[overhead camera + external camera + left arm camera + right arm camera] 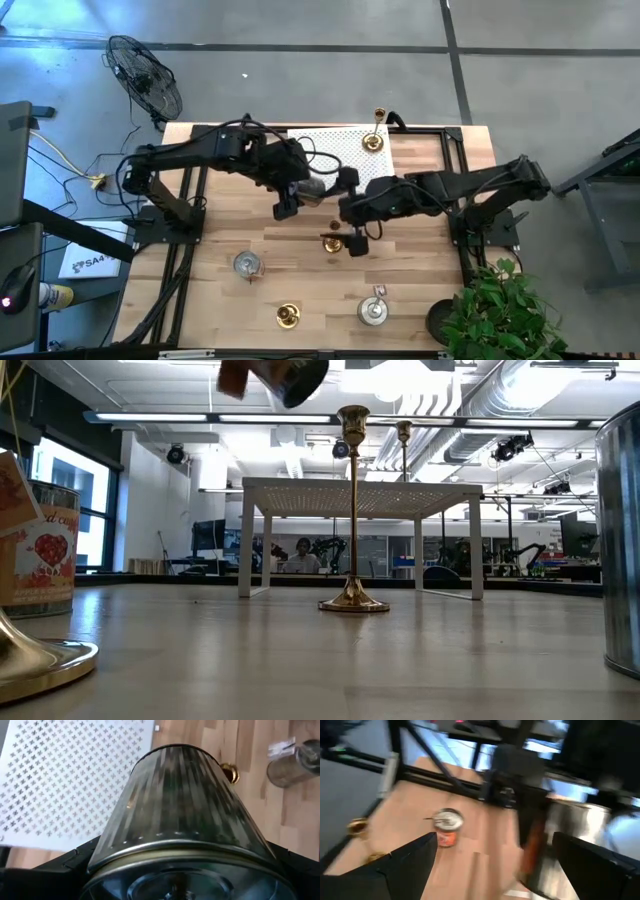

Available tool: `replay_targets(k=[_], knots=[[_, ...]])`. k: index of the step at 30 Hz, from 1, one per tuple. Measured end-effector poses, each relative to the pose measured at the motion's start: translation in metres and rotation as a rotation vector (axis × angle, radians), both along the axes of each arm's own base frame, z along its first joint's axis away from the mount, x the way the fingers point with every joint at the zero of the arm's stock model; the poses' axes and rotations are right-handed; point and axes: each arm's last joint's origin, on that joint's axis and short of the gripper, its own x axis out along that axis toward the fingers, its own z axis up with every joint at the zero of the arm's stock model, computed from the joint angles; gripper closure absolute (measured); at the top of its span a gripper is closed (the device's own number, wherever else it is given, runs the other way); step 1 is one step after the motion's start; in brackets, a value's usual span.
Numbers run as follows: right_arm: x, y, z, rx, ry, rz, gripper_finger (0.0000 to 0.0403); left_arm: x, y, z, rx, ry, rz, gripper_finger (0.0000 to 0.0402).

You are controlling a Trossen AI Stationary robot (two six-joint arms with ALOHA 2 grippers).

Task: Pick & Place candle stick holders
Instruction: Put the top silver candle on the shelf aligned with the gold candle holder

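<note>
Perhaps "SA4" on floor sign

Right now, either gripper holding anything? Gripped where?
Left gripper holds a silvery cup-like holder by its sides near the base end, lifted beside the white rack. Right gripper is open, empty.

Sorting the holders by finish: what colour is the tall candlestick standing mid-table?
Shiny gold, the candlestick; it shows best in the low view.

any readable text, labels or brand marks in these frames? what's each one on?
"SA4…", cut off: white sheet on the floor left of the table, high view.
Red heart label on the cup holder, low view: script too blurred to read.
Tags on the other cup holders: too small.
Nothing else legible.
</note>
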Motion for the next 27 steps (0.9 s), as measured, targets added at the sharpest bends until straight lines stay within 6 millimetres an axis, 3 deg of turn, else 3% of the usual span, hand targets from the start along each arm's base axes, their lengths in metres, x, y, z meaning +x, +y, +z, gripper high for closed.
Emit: replay_targets(k=[6,16,27], knots=[[-0.001,-0.001,0.0,0.011,-0.004,-0.074,0.0013,0.0,-0.005,0.0,-0.027,0.005,-0.03,0.005],[-0.003,-0.008,-0.001,-0.105,0.0,-0.277,0.001,-0.001,-0.031,-0.001,-0.027,0.008,-0.099,0.005],[-0.004,-0.003,0.002,-0.161,-0.029,-0.327,0.0012,-0.002,-0.031,-0.001,-0.013,0.018,-0.069,0.005]])
